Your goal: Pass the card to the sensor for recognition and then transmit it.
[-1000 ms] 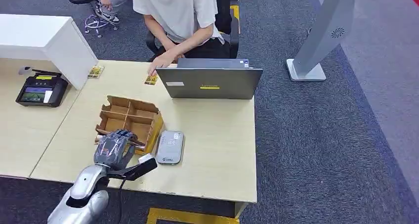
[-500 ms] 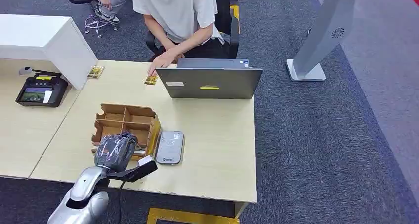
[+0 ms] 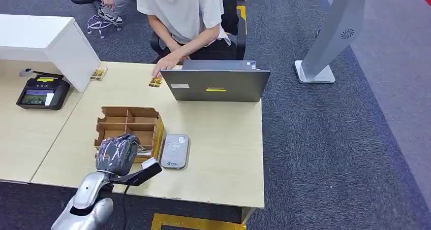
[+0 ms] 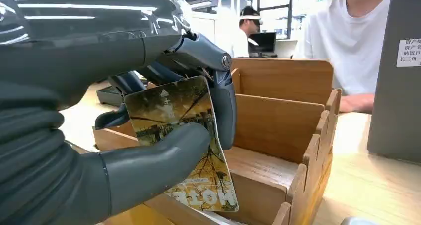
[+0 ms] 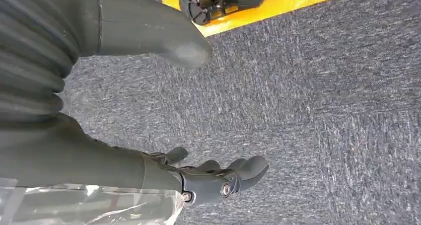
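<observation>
One card (image 4: 186, 140) pinched by left hand (image 3: 117, 154) over the cardboard box (image 3: 151, 119), beside sensor (image 3: 175, 151). Right hand (image 5: 198, 178) holds nothing, fingers apart, above carpet.

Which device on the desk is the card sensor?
On the light wooden desk, find the divided cardboard box at the near edge. The card sensor lies flat just right of it: a small grey rounded pad, unlike the upright laptop or the black terminal.

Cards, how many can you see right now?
3. One card is in the left hand over the cardboard box; one lies by the person's hand; one lies beside the white box. The hand may hide more.
</observation>
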Controlling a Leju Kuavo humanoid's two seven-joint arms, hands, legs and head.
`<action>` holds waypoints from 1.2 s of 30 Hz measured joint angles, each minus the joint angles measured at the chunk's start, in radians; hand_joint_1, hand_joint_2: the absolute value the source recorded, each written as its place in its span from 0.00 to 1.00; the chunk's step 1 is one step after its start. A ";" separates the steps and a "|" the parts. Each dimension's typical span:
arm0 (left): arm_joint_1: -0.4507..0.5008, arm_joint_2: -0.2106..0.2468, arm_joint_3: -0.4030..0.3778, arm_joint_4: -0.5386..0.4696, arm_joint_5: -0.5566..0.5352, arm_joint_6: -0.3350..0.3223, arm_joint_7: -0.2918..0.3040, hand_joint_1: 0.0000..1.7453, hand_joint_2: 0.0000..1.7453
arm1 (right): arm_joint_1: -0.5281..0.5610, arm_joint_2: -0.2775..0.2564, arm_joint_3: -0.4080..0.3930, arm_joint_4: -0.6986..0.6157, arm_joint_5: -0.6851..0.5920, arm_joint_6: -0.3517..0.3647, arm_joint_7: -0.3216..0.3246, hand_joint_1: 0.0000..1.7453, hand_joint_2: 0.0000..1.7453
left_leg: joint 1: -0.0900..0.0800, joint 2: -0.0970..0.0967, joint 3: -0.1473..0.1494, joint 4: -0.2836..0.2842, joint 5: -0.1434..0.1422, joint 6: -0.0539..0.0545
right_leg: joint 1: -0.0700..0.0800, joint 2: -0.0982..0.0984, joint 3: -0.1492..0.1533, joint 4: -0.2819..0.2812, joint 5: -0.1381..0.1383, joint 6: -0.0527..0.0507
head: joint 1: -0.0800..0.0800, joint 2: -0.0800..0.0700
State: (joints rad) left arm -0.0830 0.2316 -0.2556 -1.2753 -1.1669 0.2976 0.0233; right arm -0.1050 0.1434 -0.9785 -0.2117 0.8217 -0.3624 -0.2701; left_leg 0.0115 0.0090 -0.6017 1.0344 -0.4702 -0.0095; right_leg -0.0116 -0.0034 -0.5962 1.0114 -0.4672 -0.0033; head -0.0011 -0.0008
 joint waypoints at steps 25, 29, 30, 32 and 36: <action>-0.296 0.032 0.008 -0.059 0.006 0.091 -0.067 1.00 1.00 | -0.027 0.004 0.029 0.000 0.063 0.000 0.036 0.00 1.00 | 0.001 -0.004 -0.001 0.001 0.005 0.000 | 0.001 -0.005 0.000 0.000 0.003 -0.001 | 0.000 0.000; -0.491 0.034 0.008 0.024 -0.003 0.098 -0.067 1.00 1.00 | -0.045 0.013 0.052 0.000 0.082 0.002 0.053 0.00 1.00 | 0.001 -0.003 -0.001 0.000 0.006 -0.001 | 0.001 -0.004 0.000 0.001 0.006 -0.003 | 0.000 0.000; -0.522 0.034 0.008 0.038 -0.003 0.100 -0.067 1.00 1.00 | -0.047 0.013 0.055 0.000 0.082 0.002 0.055 0.00 1.00 | 0.000 -0.002 -0.001 0.000 0.006 -0.001 | 0.001 -0.003 0.000 0.001 0.006 -0.003 | 0.000 0.000; -0.563 0.034 0.006 0.066 -0.004 0.108 -0.067 1.00 1.00 | -0.047 0.015 0.059 0.000 0.082 0.002 0.056 0.00 1.00 | 0.000 -0.002 0.000 0.000 0.006 -0.001 | 0.001 -0.003 0.000 0.001 0.006 -0.003 | 0.000 0.000; -0.600 0.034 0.004 0.108 -0.011 0.130 -0.061 1.00 1.00 | -0.049 0.018 0.068 0.000 0.091 0.004 0.058 0.00 1.00 | 0.001 -0.002 -0.001 0.001 0.006 -0.001 | 0.001 -0.003 -0.002 0.001 0.005 -0.003 | 0.000 0.000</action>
State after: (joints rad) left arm -0.6830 0.2651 -0.2518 -1.1673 -1.1784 0.4277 -0.0377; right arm -0.1541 0.1610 -0.9102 -0.2113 0.9129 -0.3586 -0.2125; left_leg 0.0120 0.0067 -0.6029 1.0350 -0.4641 -0.0107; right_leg -0.0106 -0.0063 -0.5980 1.0119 -0.4618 -0.0061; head -0.0011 -0.0008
